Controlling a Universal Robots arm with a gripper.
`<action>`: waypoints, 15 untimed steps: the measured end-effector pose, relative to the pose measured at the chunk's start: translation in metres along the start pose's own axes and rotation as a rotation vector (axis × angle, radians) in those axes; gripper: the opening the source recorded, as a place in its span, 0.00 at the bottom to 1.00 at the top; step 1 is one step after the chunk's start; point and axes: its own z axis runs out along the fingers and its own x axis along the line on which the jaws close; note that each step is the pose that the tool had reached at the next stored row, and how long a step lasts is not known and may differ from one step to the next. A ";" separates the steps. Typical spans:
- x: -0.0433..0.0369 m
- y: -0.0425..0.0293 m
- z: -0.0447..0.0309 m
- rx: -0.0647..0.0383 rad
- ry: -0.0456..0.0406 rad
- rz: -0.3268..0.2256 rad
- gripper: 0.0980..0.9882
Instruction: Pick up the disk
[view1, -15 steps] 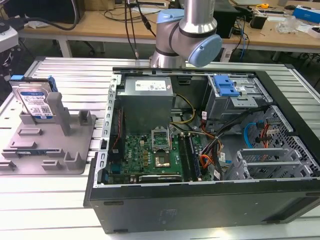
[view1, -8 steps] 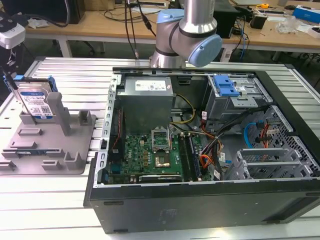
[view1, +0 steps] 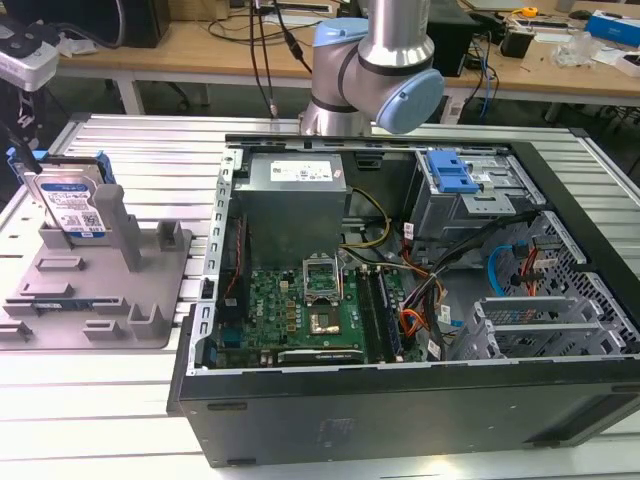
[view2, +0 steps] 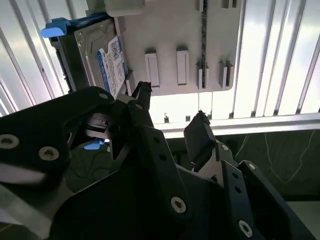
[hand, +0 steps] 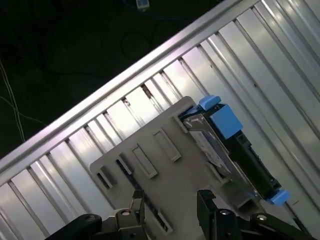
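The disk (view1: 68, 200) is a silver hard drive with a white-and-blue label and blue side rails. It stands on edge in a slot at the back of the grey fixture (view1: 100, 285), on the exterior view's left. Both wrist views look down on the disk (view2: 102, 60) (hand: 210, 142) and the fixture (view2: 175, 30) (hand: 160, 170). My gripper (view2: 170, 107) (hand: 170, 202) hangs above the fixture, open, with nothing between its black fingers (view2: 200, 130). It is apart from the disk, not touching it.
An open black computer case (view1: 400, 410) takes up the exterior view's middle and right, with a blue latch (view1: 450, 170) on its drive bay. The arm's grey-and-blue joint (view1: 385, 70) stands behind it. The ribbed metal table (hand: 270, 55) ends close beside the fixture, with dark floor beyond.
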 end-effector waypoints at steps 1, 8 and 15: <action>0.0000 0.0000 0.0001 0.000 0.0006 -0.017 0.50; 0.0000 0.0000 0.0008 0.002 0.0059 -0.197 0.50; -0.0001 -0.0001 0.0017 0.011 0.0074 -0.367 0.50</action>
